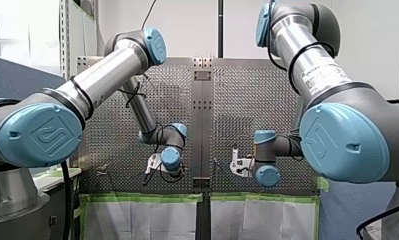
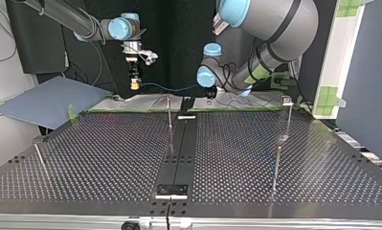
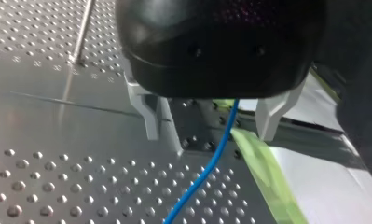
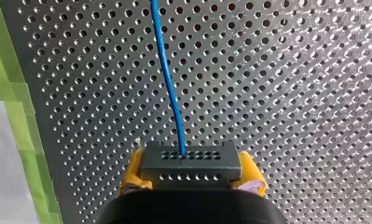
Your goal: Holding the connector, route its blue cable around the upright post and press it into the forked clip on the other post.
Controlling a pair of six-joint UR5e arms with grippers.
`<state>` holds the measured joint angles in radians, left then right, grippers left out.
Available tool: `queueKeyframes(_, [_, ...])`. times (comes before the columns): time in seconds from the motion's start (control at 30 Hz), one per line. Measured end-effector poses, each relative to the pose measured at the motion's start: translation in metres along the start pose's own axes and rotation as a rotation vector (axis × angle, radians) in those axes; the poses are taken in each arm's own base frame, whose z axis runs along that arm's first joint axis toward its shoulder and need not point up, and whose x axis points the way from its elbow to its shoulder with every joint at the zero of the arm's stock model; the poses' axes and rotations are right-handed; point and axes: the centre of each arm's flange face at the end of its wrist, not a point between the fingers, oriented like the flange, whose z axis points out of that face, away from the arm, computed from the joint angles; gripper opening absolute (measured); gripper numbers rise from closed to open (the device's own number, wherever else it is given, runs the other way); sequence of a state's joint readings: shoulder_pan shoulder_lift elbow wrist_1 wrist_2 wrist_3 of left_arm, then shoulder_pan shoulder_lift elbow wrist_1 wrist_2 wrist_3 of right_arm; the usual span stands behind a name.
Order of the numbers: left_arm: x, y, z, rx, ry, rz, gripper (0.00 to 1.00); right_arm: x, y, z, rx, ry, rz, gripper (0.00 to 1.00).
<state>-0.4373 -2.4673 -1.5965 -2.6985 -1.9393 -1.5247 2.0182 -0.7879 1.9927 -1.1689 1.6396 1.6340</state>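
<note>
My right gripper [image 4: 191, 179] is shut with its yellow pads [image 4: 133, 172] on a grey connector block [image 4: 191, 163]. The blue cable [image 4: 167, 79] leaves the block and runs ahead over the perforated plate. In the top view the right gripper [image 2: 134, 84] hangs above the table's far edge, and the cable [image 2: 172, 88] sags across to my left gripper [image 2: 210, 92]. The left gripper [image 3: 211, 122] is open, and the cable [image 3: 219, 144] passes loose between its metal fingers [image 3: 151, 116]. An upright post [image 2: 169, 120] stands near the centre strip. A post with a small fitting on top [image 2: 289, 112] stands at the top view's right.
Two more thin posts stand on the plate, one [image 2: 276, 167] at the top view's right front and one [image 2: 40, 160] at its left front. Green tape [image 3: 267, 177] edges the table near the left gripper. A blue sheet [image 2: 50, 100] lies off the far left corner.
</note>
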Motion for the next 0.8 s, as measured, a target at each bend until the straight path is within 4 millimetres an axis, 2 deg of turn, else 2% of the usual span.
queueKeyframes(0.5, [-0.010,-0.013,0.010,0.127,-0.107,-0.167,1.00,0.002,0.003,0.005,0.004,0.009,-0.007,0.00])
queueKeyframes(0.8, [0.000,-0.010,0.008,0.193,-0.118,-0.248,1.00,0.005,-0.004,0.011,0.070,0.021,-0.015,0.00])
